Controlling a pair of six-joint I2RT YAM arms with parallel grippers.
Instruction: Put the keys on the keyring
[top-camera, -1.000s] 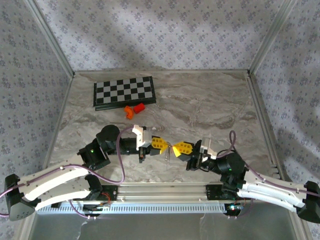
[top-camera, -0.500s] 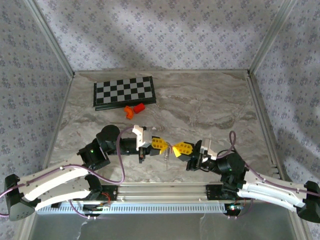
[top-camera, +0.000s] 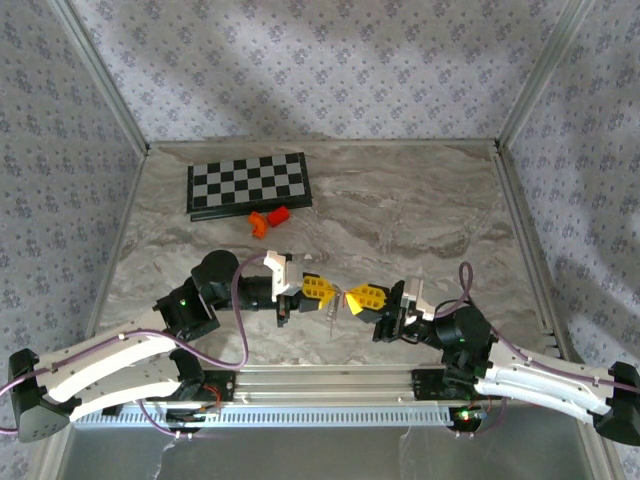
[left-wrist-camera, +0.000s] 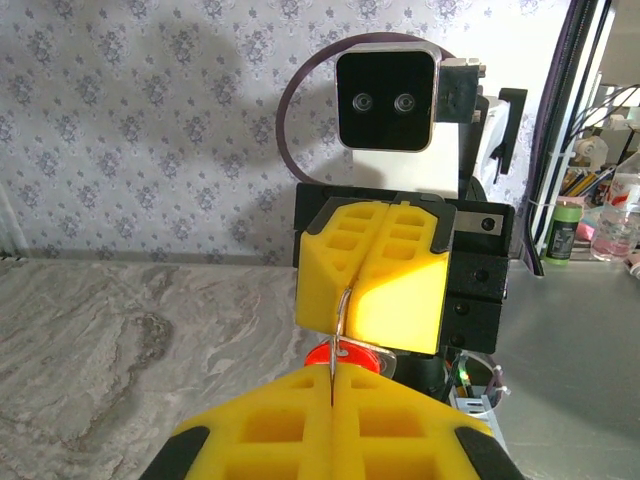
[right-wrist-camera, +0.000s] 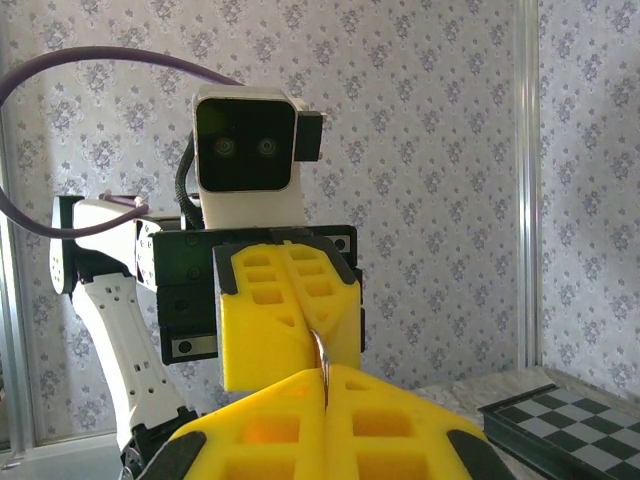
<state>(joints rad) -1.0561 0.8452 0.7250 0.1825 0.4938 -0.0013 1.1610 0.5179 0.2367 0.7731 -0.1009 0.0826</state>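
Observation:
My left gripper (top-camera: 333, 291) and right gripper (top-camera: 353, 296) meet tip to tip above the table's near middle. Both are shut on the thin silver wire ring of the keyring (top-camera: 343, 293). In the left wrist view my own yellow fingertips (left-wrist-camera: 300, 395) pinch the ring (left-wrist-camera: 333, 372), and the right gripper (left-wrist-camera: 345, 297) clamps its upper arc. The red tag (left-wrist-camera: 340, 353) hangs just below, with a silver piece (left-wrist-camera: 388, 360) beside it that may be one of the keys. In the right wrist view the ring (right-wrist-camera: 320, 352) runs from my right gripper (right-wrist-camera: 325, 375) into the left gripper (right-wrist-camera: 312, 333).
A folded chessboard (top-camera: 248, 184) lies at the back left, with two orange blocks (top-camera: 268, 218) in front of it. Patterned walls and metal frame posts (top-camera: 520, 95) enclose the marble table (top-camera: 420, 210). A chessboard corner (right-wrist-camera: 575, 425) shows at the lower right.

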